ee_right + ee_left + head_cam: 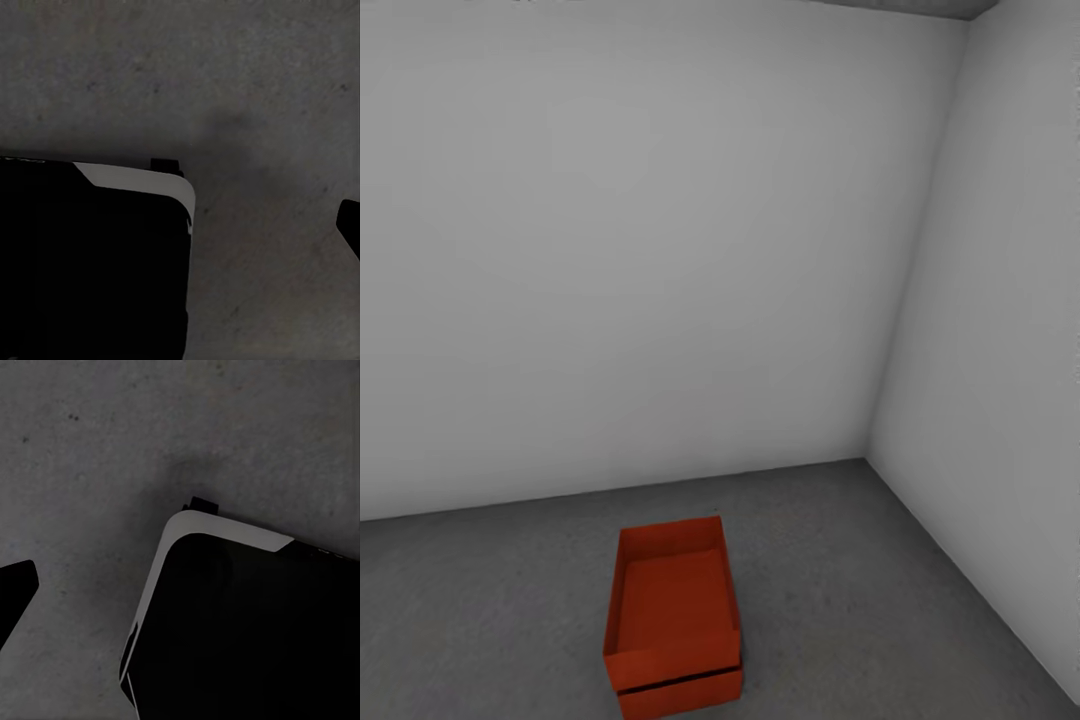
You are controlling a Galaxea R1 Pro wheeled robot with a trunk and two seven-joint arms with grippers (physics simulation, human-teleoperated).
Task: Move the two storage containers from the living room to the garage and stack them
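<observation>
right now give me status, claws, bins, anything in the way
Claws: cannot tell, wrist views face bare concrete. Two storage containers stacked on garage floor near wall corner. Nothing in the way.

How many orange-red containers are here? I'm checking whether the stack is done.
2. The lower container sits on the grey concrete floor near the white-walled corner; the upper container rests on it, slightly skewed, both open-topped.

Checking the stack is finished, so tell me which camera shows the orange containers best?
The head view: both storage containers sit nested near the wall corner on the grey floor. Both wrist views face bare floor and dark robot bodywork instead.
</observation>
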